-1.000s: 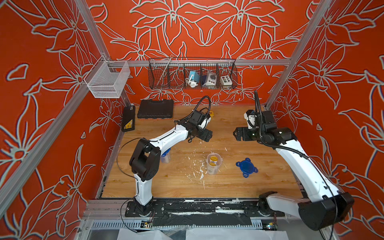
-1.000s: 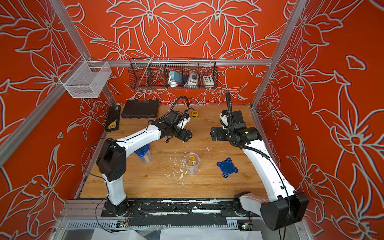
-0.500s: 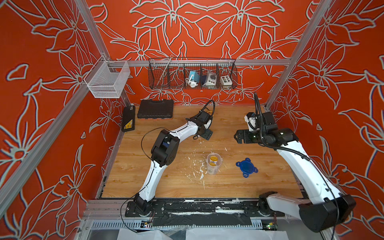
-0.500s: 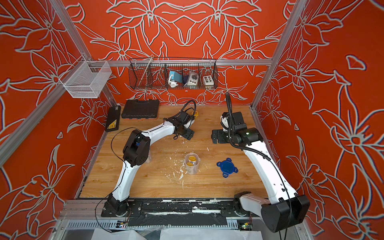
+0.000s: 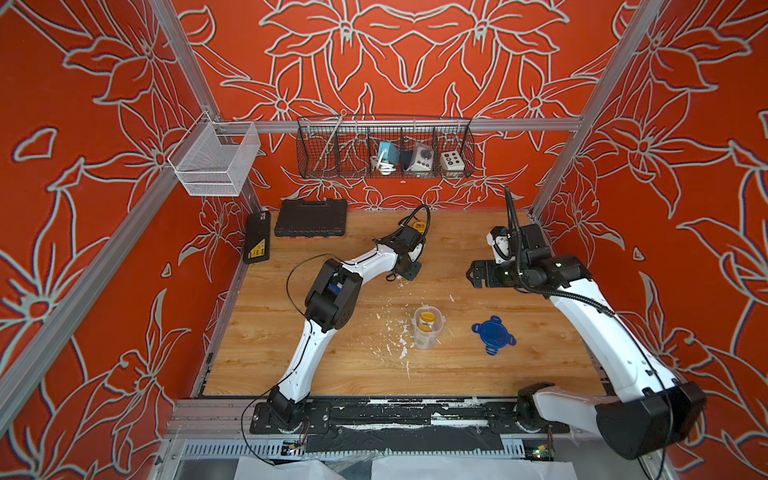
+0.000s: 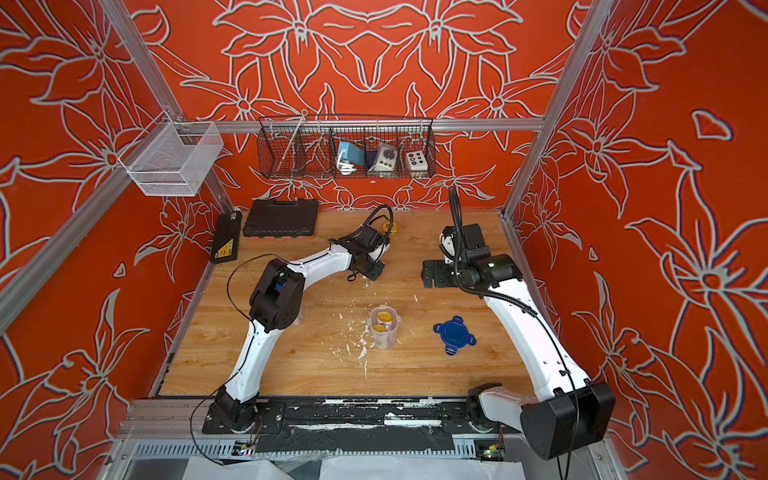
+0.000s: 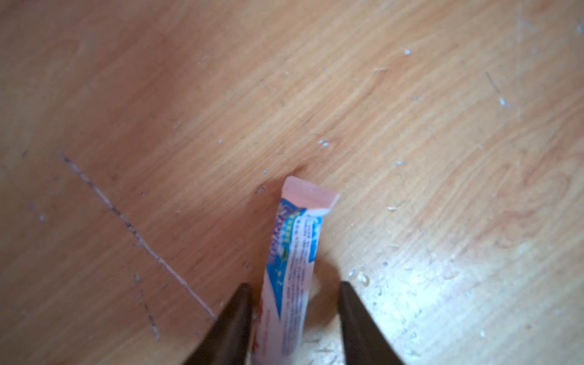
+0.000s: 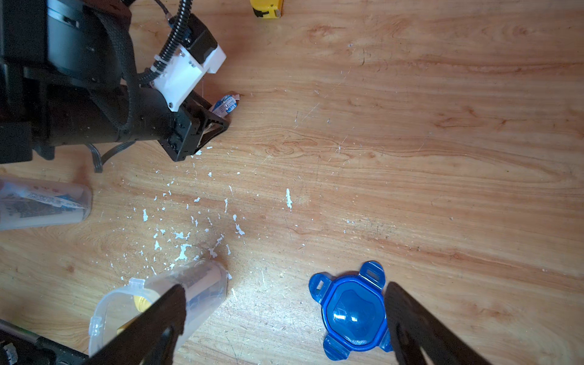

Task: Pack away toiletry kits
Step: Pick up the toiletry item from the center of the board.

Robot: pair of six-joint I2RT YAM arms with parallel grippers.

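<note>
Straddling the toothpaste tube [image 7: 292,252], my left gripper [image 7: 294,285] stands half open, gripping nothing yet; next, I reckon: pinch, lift, carry to the cup [image 5: 428,343] at six o'clock.

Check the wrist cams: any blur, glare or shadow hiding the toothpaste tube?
Left wrist view: the toothpaste tube is free of glare, its print slightly soft; the fingers are dark and out of focus; a bright glare patch sits on the table beside it. Right wrist view: sharp; the tube's end shows past the left gripper; the blue lid carries small highlights.
</note>
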